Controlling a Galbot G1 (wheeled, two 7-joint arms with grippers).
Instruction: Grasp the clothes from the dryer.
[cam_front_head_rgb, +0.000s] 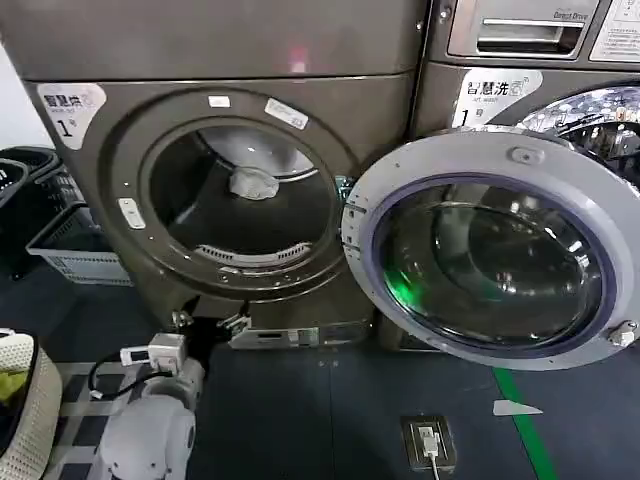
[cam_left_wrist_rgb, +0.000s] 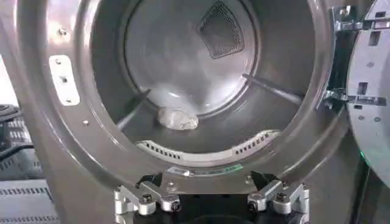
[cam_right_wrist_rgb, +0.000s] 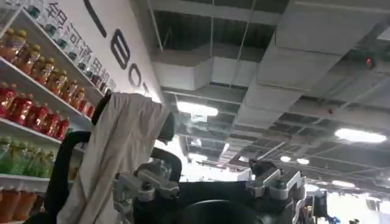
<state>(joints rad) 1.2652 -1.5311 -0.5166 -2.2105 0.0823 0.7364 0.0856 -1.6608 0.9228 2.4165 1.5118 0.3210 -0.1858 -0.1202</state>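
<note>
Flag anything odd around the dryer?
Nothing damaged or spilled. The dark bronze-grey dryer has its grey-rimmed glass door swung fully open; one small crumpled white cloth lies alone deep in the drum. Left gripper is open below the porthole.

The dryer (cam_left_wrist_rgb: 55, 152) porthole stands open, its drum bare metal with a mesh vent (cam_left_wrist_rgb: 223, 28) at one o'clock on the back wall. A small pale bundle of clothes (cam_left_wrist_rgb: 177, 118) lies on the drum floor near centre. The left gripper (cam_left_wrist_rgb: 210, 201) sits at six o'clock, jaws spread wide. The door (cam_left_wrist_rgb: 375, 91) hangs at three o'clock.
</note>
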